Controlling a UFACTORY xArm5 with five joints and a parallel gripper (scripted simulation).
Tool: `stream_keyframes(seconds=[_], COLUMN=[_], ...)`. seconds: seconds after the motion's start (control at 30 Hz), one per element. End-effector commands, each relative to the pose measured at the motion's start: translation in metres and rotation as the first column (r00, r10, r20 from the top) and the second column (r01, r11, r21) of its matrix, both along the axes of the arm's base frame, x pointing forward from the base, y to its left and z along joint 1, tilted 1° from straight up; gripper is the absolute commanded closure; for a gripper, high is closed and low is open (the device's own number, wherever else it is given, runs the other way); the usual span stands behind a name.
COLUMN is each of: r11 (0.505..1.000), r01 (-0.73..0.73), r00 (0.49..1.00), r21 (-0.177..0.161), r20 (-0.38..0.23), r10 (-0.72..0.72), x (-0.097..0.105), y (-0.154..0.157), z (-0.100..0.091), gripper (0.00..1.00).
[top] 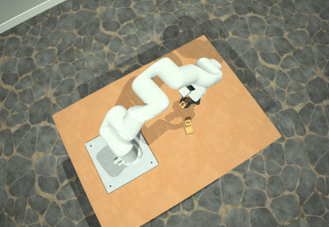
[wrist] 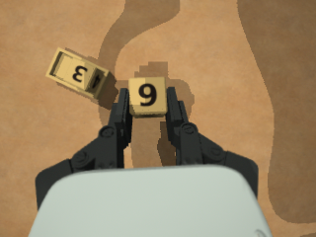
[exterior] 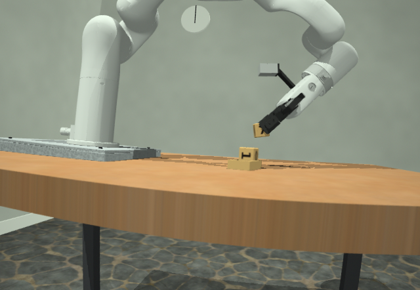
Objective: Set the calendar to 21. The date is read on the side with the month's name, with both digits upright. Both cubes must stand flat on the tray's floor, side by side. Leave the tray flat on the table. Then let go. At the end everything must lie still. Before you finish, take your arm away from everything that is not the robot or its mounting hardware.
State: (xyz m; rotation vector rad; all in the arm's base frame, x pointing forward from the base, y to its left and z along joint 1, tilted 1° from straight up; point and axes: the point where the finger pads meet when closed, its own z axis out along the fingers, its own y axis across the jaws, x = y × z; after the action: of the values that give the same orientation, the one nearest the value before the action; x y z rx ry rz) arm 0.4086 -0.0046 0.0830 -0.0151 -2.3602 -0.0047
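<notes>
Fingers grasping one cube, another in the tray

Fingers (top: 185, 103) (exterior: 265, 129) shut on a yellow cube (top: 182, 104) (exterior: 260, 130) (wrist: 147, 96) — one dark pad against either side. Cube tilted and raised well off the surface (top: 225, 145) (exterior: 203, 185); exposed face bears a 6 or 9, I cannot tell which.

Tray (top: 189, 130) (exterior: 244, 165) (wrist: 62, 66) flat on the surface, near the raised cube but apart from it. Second cube (top: 188, 123) (exterior: 248, 153) (wrist: 81, 74) sits in one end of the tray, a 3 on top; from where the exterior view looks, a 1 lies sideways on its side. Other end of tray bare — the pair not yet side by side, 21 not set.
</notes>
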Motion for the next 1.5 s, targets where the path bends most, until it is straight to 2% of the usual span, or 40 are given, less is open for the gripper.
stream_keyframes(seconds=[0.0,0.03,0.1,0.2,0.9,1.47], r11=[1.0,1.0,1.0,1.0,1.0,1.0], r01=[0.0,0.0,0.0,0.0,0.0,0.0], r00=[0.997,0.995,0.995,0.988,0.988,0.988], r21=[0.001,0.001,0.001,0.002,0.002,0.002], r20=[-0.076,-0.103,-0.103,-0.153,-0.155,-0.155], r10=[0.0,0.0,0.0,0.0,0.0,0.0], x=[0.003,0.003,0.003,0.003,0.003,0.004], y=[0.0,0.0,0.0,0.0,0.0,0.0], z=[0.001,0.0,0.0,-0.001,-0.002,-0.018], gripper=[0.71,0.71,0.71,0.71,0.71,0.71])
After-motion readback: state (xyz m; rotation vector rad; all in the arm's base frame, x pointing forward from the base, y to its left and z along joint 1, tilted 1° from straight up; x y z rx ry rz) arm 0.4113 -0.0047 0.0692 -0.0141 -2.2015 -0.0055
